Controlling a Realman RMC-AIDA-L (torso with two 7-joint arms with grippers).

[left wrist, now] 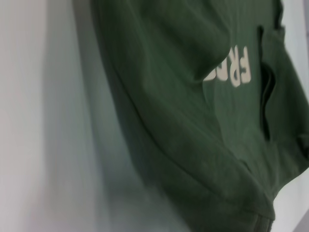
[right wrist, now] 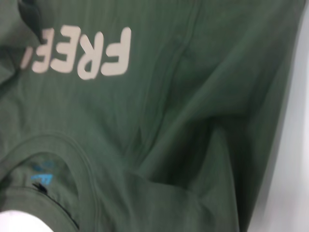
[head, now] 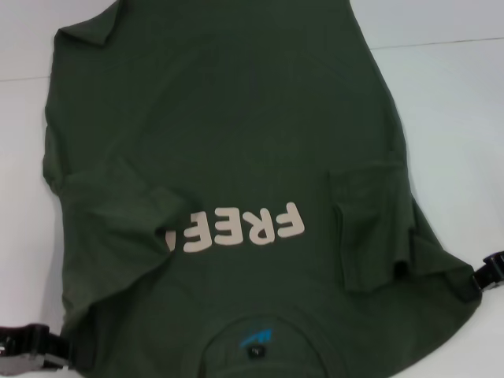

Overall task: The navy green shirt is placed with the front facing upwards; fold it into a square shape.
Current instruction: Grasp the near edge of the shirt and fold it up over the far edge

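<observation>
The navy green shirt [head: 236,134] lies front up on the white table, its cream "FREE" print [head: 236,228] upside down to me and its collar [head: 256,339] with a blue mark at the near edge. Both short sleeves are flopped inward over the chest, one [head: 118,213] covering the print's last letter. My left gripper [head: 35,350] meets the near left shoulder corner and my right gripper [head: 487,274] the near right one, each shut on the cloth with its fingertips hidden by fabric. Both wrist views show the shirt [left wrist: 183,121] [right wrist: 169,121], rumpled and close.
Bare white table [head: 457,102] shows to the right and to the left of the shirt. The hem end reaches the far edge of the head view.
</observation>
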